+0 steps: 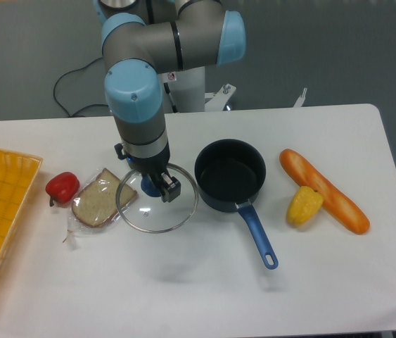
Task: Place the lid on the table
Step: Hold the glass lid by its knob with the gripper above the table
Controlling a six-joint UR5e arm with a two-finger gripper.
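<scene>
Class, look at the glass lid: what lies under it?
Through the lid you see white table and an edge of the bagged bread slice. The gripper hides the knob area.

table (205, 296) | tray (1, 211) | pepper (62, 186) | bread (101, 206) | saucepan (230, 174) | corn (304, 205) | baguette (324, 190)

You're looking at a UR5e arm (157, 42): grey tube links, light blue joint caps, round cap at 12 o'clock of the wrist. White base column (192, 88) with a small red-marked label. Black cable (71, 88) loops out at 9 o'clock. Black two-finger gripper (161, 184) below a grey wrist with silver ring.
</scene>
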